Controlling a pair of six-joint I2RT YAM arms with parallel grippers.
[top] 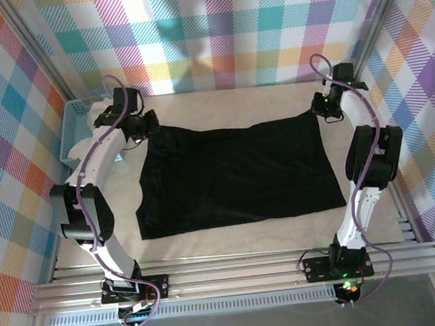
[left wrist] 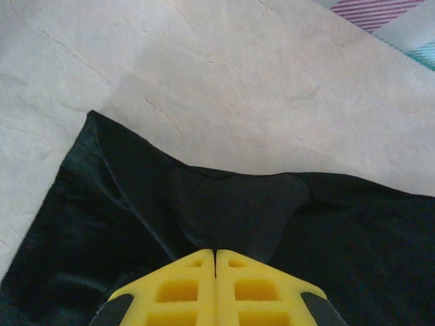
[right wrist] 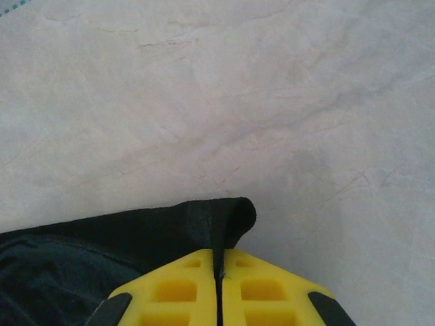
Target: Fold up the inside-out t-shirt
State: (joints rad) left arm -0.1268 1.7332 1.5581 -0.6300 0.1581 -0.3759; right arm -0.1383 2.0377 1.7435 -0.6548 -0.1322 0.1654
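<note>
**Now both far corners are pinched, ready to be let go**

Seen from above, the t-shirt (top: 234, 177) is spread out across the middle of the table (top: 233, 240), a plain black panel with no print or lettering showing. Its near edge runs roughly parallel to the arm bases. The far edge sags slightly between the two arms. A light-blue basket (top: 73, 124) sits at the far left, clear of the cloth.

The left gripper (left wrist: 216, 252) has its yellow fingers (left wrist: 178, 288) pressed together on the far edge of the shirt, a little in from the left corner. The fabric puckers up into the pinch. The right gripper (right wrist: 219, 257) is likewise clamped on cloth, biting the far right corner, which curls over just ahead of the fingertips.

The step in hand looks like spreading the shirt out, with both far corners seized and raised off the table.

The next move probably calls for both arms to let go of the far edge and leave it on the far side. They should keep level so the edge is taut and lands square. The right grip is shallow, close to the corner tip, so a quick pull could let the cloth slip out. The left pinch sits in from its corner, so that loose corner may droop and crease.
</note>
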